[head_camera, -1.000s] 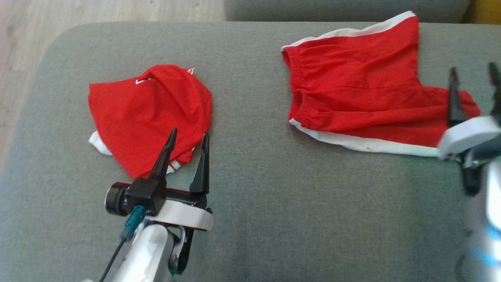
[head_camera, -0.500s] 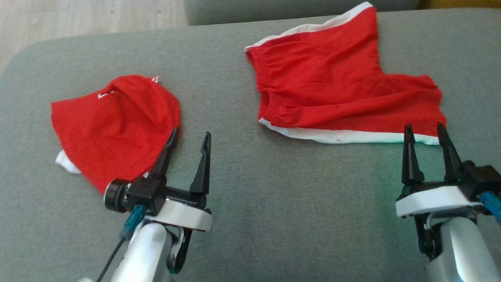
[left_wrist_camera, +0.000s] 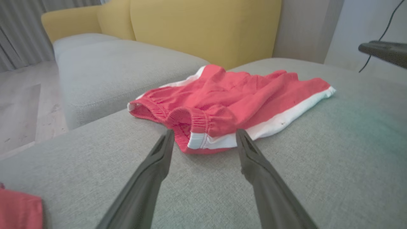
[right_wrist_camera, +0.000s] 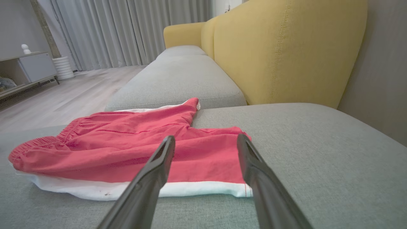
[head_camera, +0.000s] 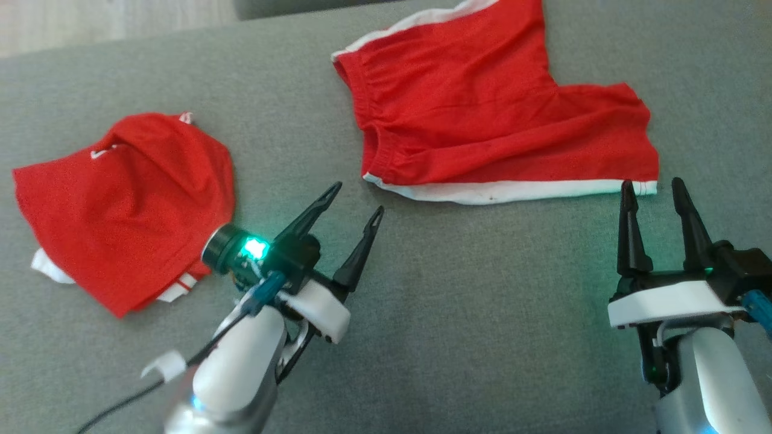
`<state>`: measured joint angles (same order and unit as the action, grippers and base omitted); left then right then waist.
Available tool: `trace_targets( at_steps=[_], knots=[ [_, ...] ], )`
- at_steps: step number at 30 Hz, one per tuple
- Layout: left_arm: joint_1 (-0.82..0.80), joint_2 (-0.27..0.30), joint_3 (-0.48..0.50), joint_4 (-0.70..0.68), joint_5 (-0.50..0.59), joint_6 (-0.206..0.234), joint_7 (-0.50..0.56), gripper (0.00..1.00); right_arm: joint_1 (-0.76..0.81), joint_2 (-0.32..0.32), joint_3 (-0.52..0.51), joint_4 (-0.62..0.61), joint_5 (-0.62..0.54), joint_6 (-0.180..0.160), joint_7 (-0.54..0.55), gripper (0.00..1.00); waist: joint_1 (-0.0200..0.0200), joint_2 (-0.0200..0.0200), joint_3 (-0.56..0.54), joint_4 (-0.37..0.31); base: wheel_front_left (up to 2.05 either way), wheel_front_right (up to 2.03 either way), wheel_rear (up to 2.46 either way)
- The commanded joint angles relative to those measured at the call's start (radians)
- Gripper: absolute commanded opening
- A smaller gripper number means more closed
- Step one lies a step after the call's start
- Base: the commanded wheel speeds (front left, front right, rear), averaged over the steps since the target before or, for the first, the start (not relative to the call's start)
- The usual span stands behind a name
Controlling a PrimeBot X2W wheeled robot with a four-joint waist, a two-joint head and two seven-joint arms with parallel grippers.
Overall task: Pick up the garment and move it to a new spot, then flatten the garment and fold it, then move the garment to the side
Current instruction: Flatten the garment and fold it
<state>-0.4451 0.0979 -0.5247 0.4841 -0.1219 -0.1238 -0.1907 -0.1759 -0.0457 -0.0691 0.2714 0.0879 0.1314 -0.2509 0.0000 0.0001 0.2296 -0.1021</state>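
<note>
The red shorts [head_camera: 476, 114] lie spread toward the cushion's [head_camera: 482, 313] far edge. They look soft, light and limp, best pinched at both ends of the white-trimmed near hem. The left tool [head_camera: 359, 198] and right tool [head_camera: 652, 182] gape wide and empty, just short of that hem.

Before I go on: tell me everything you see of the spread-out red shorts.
The red shorts lie spread and wrinkled on the grey cushion. Thin, soft-looking fabric; gathered elastic waistband at left; white stripe along near and far edges, dark specks on the near one. Both open, left gripper and right gripper point at its near edge without gripping it.
</note>
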Motion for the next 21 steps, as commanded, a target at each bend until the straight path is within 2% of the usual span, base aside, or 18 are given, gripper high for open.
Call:
trace_targets(
  at_steps=[1, 11, 21],
  knots=[
    [-0.061, 0.025, 0.004, -0.006, 0.005, -0.003, 0.012, 1.0, -0.034, -0.005, 0.023, -0.036, 0.006, -0.001, -0.011, 1.0, 0.0, -0.0001, 0.024, -0.015, 0.0, 0.0, 0.0],
    [-0.187, 0.059, -0.08, 0.095, -0.028, -0.007, 0.03, 1.0, -0.052, -0.005, 0.039, -0.038, 0.019, -0.001, -0.011, 1.0, 0.0, -0.0001, 0.076, -0.056, 0.0, 0.0, 0.0],
    [-0.271, 0.073, -0.121, 0.186, -0.048, -0.007, 0.037, 1.0, -0.063, -0.005, 0.057, -0.04, 0.036, -0.001, -0.011, 1.0, 0.0, -0.0001, 0.102, -0.091, 0.0, 0.0, 0.0]
  ],
)
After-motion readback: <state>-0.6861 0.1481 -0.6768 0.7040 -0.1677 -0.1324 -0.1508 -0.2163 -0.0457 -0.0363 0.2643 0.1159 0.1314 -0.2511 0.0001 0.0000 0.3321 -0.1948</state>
